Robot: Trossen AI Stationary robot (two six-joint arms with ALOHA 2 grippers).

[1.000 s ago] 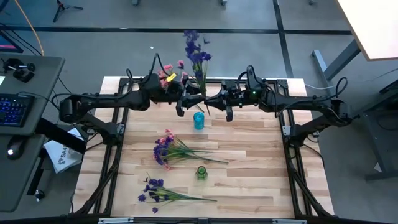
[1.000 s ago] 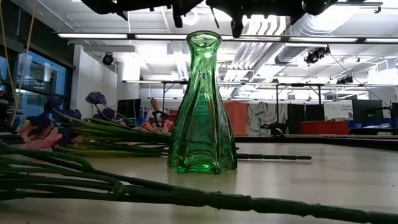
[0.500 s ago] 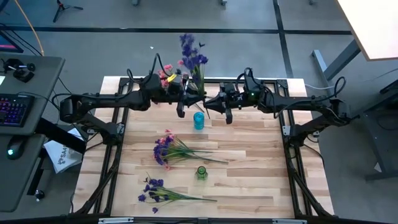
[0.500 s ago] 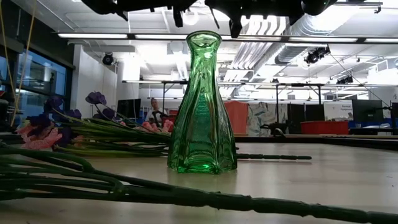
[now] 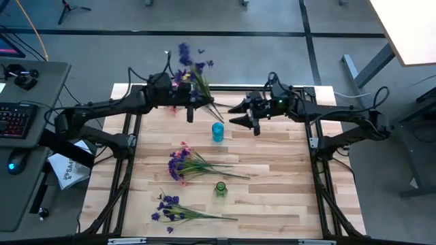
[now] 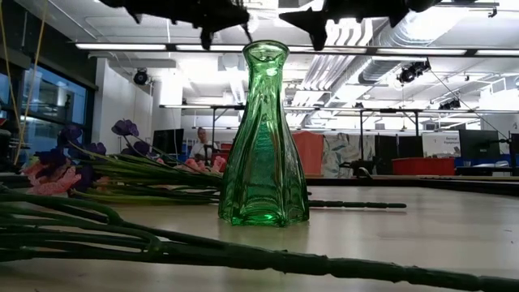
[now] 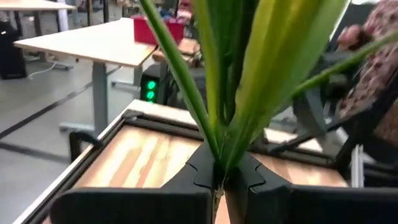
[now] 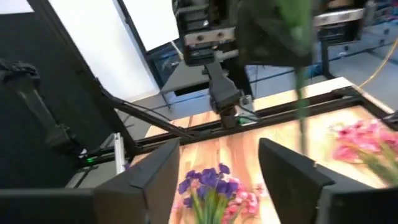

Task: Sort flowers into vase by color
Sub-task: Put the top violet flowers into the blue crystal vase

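A purple-blossomed flower sprig (image 5: 189, 62) is up in the air over the table's far edge, with my left gripper (image 5: 193, 107) shut on its green stem. My right gripper (image 5: 246, 117) stands open to the right of it, above the blue vase (image 5: 217, 131), with nothing between its fingers (image 8: 292, 177). A bunch of purple and pink flowers (image 5: 185, 163) lies flat mid-table. A bunch of purple flowers (image 5: 170, 207) lies near the front edge. The green vase (image 5: 220, 188) stands upright between them, seen close up in the low view (image 6: 263, 138). Pink blossoms (image 5: 178, 84) show beside my left wrist. My left gripper pinches the sprig's stem where its long leaves gather (image 7: 219, 158), between its two fingertips. The fingers come level from the table's left and lie across the stem. The sprig is lifted clear of the table, blossoms up and leaning toward the far left, its bare lower end (image 5: 216, 117) sticking out below.
The table's black frame rail (image 5: 225, 88) runs along the far edge under both arms. A desk with a keyboard (image 5: 15, 119) stands off the left side. Bare wood (image 5: 279, 177) lies right of the vases.
My left gripper has shut on the purple sprig's stem, and my right gripper has opened and let go of it. The left gripper has then drawn toward the table's left with the sprig, which now leans left. The right gripper has backed toward the right.
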